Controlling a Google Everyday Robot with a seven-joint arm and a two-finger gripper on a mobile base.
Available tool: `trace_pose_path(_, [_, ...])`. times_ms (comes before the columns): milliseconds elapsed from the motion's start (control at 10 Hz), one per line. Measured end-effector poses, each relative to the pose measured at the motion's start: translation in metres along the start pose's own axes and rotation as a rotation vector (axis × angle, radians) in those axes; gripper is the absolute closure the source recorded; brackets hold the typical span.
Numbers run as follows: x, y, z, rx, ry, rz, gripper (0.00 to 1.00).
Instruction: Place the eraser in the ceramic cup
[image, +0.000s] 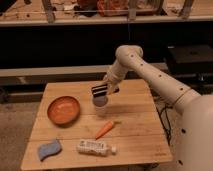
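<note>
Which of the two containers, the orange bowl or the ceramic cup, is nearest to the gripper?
The ceramic cup: the empty gripper is directly above it.

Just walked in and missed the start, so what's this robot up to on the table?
The robot's single arm reaches over the wooden table, its empty gripper just above the ceramic cup. The eraser is not yet inside the cup. An orange bowl, a carrot, a white bottle and a blue sponge lie untouched nearby.
</note>
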Motion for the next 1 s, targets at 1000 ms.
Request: trace_pose_path(1000, [-0.007, 0.026, 0.012, -0.143, 0.027, -0.121, 0.65])
